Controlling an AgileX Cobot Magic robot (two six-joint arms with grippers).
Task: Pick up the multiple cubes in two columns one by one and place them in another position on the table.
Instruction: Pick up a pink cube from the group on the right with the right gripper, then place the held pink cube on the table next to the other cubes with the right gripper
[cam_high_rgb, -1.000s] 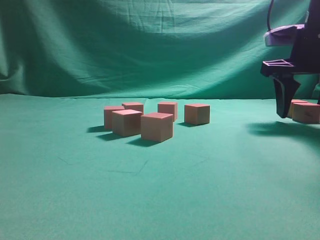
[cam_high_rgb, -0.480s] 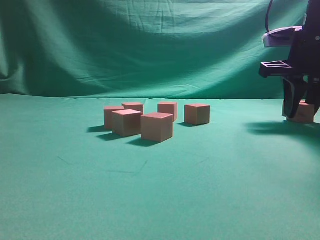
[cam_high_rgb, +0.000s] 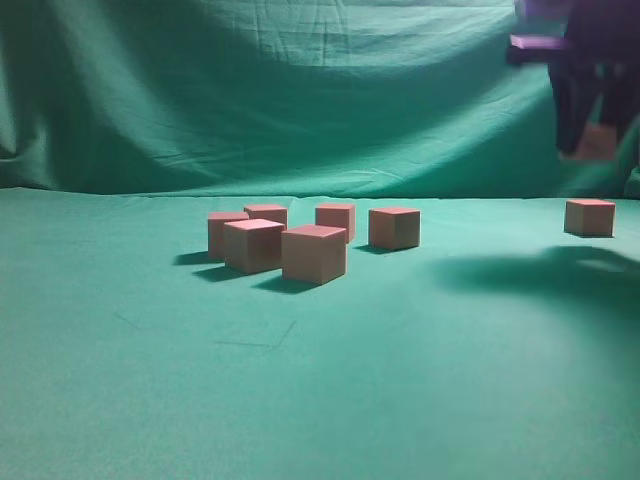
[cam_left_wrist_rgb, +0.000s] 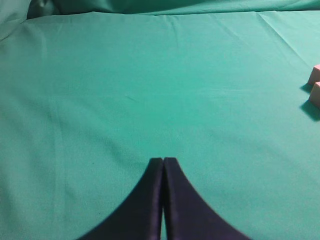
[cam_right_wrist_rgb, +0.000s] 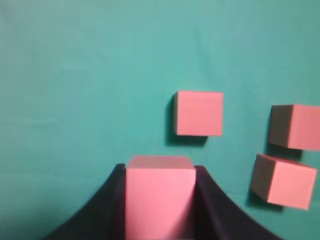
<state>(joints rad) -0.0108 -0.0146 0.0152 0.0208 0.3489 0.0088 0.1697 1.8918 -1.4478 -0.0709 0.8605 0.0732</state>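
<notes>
Several cubes (cam_high_rgb: 314, 253) with reddish-pink tops sit clustered at the middle of the green table (cam_high_rgb: 150, 380). One more cube (cam_high_rgb: 589, 217) rests alone at the far right. High above it, my right gripper (cam_high_rgb: 597, 152) is shut on a cube (cam_high_rgb: 602, 139), which hangs clear of the table. In the right wrist view that held cube (cam_right_wrist_rgb: 160, 200) fills the gap between the dark fingers (cam_right_wrist_rgb: 107, 200) of the right gripper (cam_right_wrist_rgb: 159, 171). Three cubes lie below, the nearest (cam_right_wrist_rgb: 199, 113) straight ahead. My left gripper (cam_left_wrist_rgb: 163, 161) is shut and empty, low over bare cloth.
A wrinkled green cloth backdrop (cam_high_rgb: 300, 90) hangs behind the table. Two cube corners (cam_left_wrist_rgb: 315, 85) show at the right edge of the left wrist view. Two other cubes (cam_right_wrist_rgb: 295, 126) (cam_right_wrist_rgb: 282, 180) lie to the right under the right gripper.
My right gripper has closed on one of the two far-right cubes and lifted it well above the table. The other cube stays where it was. The middle cluster has not moved.
</notes>
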